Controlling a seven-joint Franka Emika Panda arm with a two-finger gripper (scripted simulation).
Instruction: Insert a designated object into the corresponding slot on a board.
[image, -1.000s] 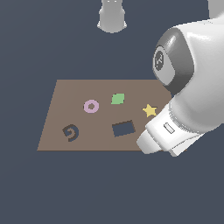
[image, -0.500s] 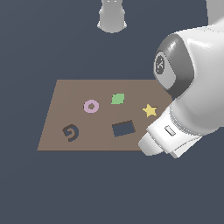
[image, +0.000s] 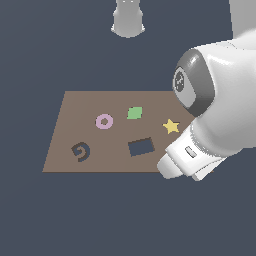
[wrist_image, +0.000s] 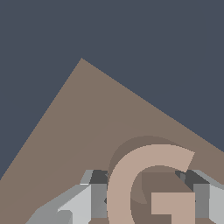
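In the wrist view the tan-pink spiral piece (wrist_image: 131, 175), shaped like a "G", sits between my gripper's (wrist_image: 148, 199) two grey fingers (wrist_image: 94, 201), which press on its two sides. It casts a dark shadow on the brown board (wrist_image: 87, 122) close beneath it. In the exterior view the board (image: 75, 112) lies flat, with the dark navy spiral slot (image: 81, 151) near its front corner at the exterior view's left. My white arm (image: 210, 125) hangs over the board's front corner at the exterior view's right and hides the gripper and the piece there.
On the board are a pink ring (image: 104, 121), a green shape (image: 134, 113), a yellow star (image: 171, 126) and a dark rectangular hole (image: 141, 147). The arm's grey base (image: 128, 20) stands beyond the board's far edge. Dark floor surrounds the board.
The arm's wrist end has shifted a little toward the exterior view's left and lower in the picture. The shapes on the board have not moved.
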